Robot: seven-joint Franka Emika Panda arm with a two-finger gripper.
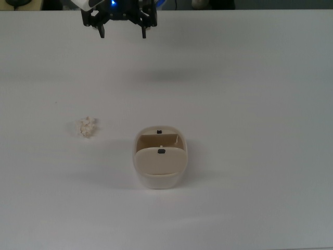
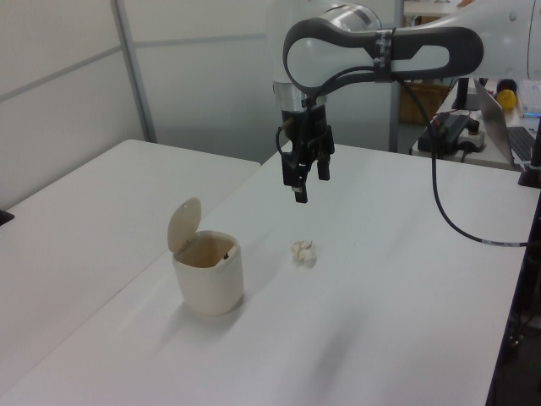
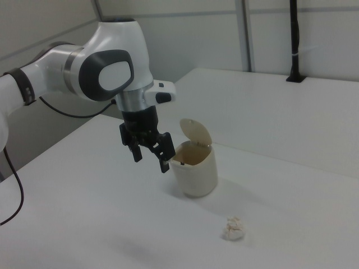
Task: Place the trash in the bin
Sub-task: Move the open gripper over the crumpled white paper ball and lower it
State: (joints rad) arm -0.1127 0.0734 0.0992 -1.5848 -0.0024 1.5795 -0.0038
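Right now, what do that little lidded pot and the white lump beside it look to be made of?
The pot, a bin, looks like smooth cream plastic: even colour, rounded moulded walls, a thin flap lid tipped up. The lump, the trash, looks like crumpled paper or tissue: off-white, rough and lumpy with small folds. It could be another soft material; the look leaves that open. Both rest on a matte white table.

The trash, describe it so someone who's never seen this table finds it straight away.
On the white table stands a cream bin with its flap tipped up. To the top view's left of it, apart, lies the trash: a small, lumpy off-white wad, far smaller than the bin.
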